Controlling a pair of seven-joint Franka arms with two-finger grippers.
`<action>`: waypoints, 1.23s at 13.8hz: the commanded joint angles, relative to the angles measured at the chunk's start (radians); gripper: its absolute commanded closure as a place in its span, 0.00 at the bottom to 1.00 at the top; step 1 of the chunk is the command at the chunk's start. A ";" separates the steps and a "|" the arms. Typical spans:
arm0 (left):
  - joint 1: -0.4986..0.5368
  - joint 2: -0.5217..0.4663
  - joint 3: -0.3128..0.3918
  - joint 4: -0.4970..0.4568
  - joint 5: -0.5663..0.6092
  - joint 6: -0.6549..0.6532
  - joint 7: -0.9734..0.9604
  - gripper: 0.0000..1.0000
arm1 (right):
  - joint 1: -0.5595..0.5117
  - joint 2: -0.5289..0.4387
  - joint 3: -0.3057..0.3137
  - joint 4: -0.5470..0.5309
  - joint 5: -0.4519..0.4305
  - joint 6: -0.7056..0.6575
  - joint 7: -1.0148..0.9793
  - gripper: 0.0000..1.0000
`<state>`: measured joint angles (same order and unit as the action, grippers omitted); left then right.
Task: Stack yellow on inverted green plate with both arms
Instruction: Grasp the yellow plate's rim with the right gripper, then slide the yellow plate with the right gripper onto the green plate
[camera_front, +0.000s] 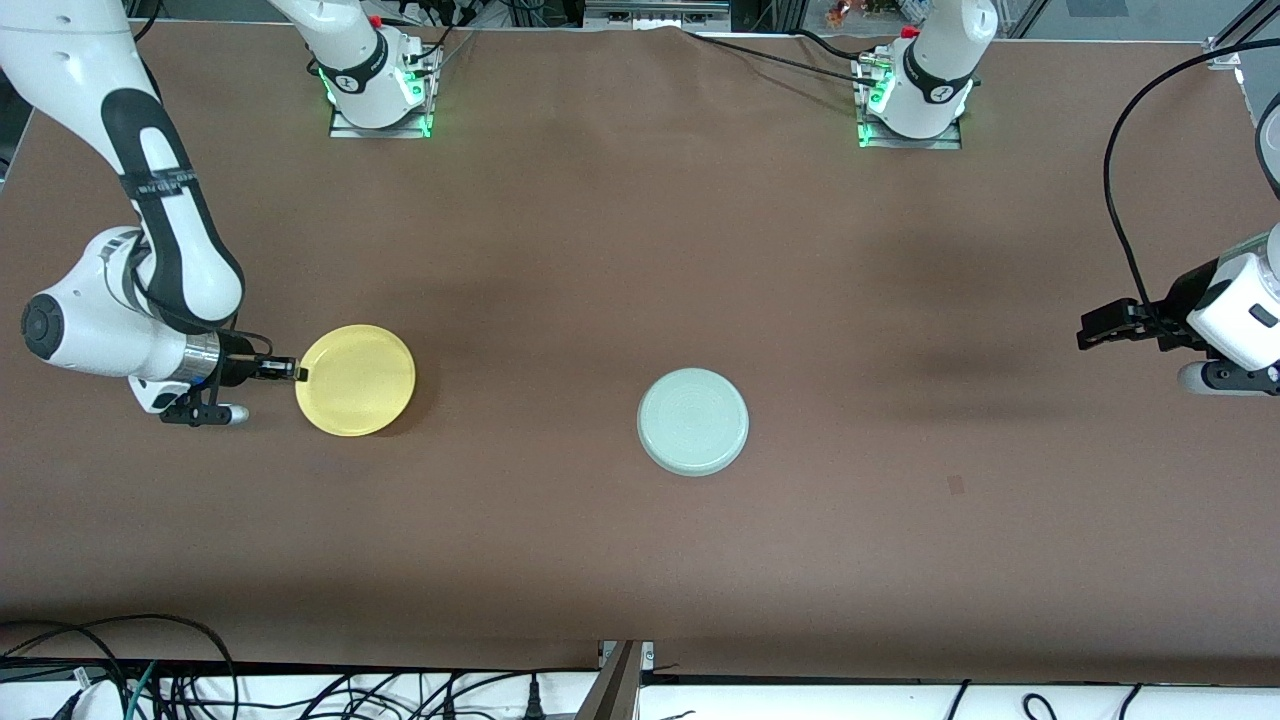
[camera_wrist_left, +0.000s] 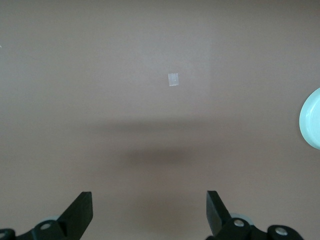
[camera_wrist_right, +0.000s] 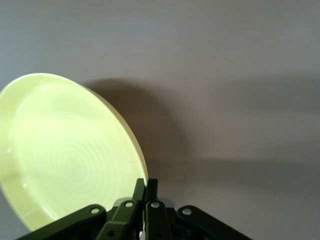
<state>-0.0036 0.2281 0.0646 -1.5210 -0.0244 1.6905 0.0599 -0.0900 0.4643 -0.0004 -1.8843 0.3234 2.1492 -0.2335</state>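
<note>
The yellow plate (camera_front: 355, 380) is toward the right arm's end of the table, hollow side up, casting a dark shadow on its side toward the green plate. My right gripper (camera_front: 298, 372) reaches down from above and is shut on its rim. In the right wrist view the two fingers (camera_wrist_right: 146, 184) pinch the yellow plate (camera_wrist_right: 65, 155) at its edge. The green plate (camera_front: 693, 421) lies hollow side up near the table's middle, rings showing. My left gripper (camera_front: 1090, 332) waits open over the left arm's end of the table. Its view shows only the green plate's edge (camera_wrist_left: 312, 120), with nothing between the left gripper's (camera_wrist_left: 149, 202) fingers.
A small pale tape mark (camera_wrist_left: 173, 79) is stuck to the brown cloth (camera_front: 600, 260) below the left gripper. Both arm bases (camera_front: 380, 85) stand along the table edge farthest from the front camera. Loose cables (camera_front: 150, 680) hang below the near edge.
</note>
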 joint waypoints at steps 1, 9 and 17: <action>-0.012 0.007 0.000 0.019 -0.014 0.000 -0.018 0.00 | -0.005 -0.041 0.095 0.068 0.017 -0.109 0.136 1.00; -0.001 0.011 0.000 0.022 -0.008 0.000 -0.006 0.00 | 0.303 -0.009 0.214 0.117 0.017 0.076 0.615 1.00; 0.002 0.013 0.000 0.022 -0.014 0.000 -0.003 0.00 | 0.567 0.252 0.212 0.310 0.005 0.411 1.037 1.00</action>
<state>-0.0073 0.2314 0.0637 -1.5183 -0.0244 1.6912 0.0481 0.4477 0.6324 0.2219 -1.6563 0.3281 2.5101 0.7478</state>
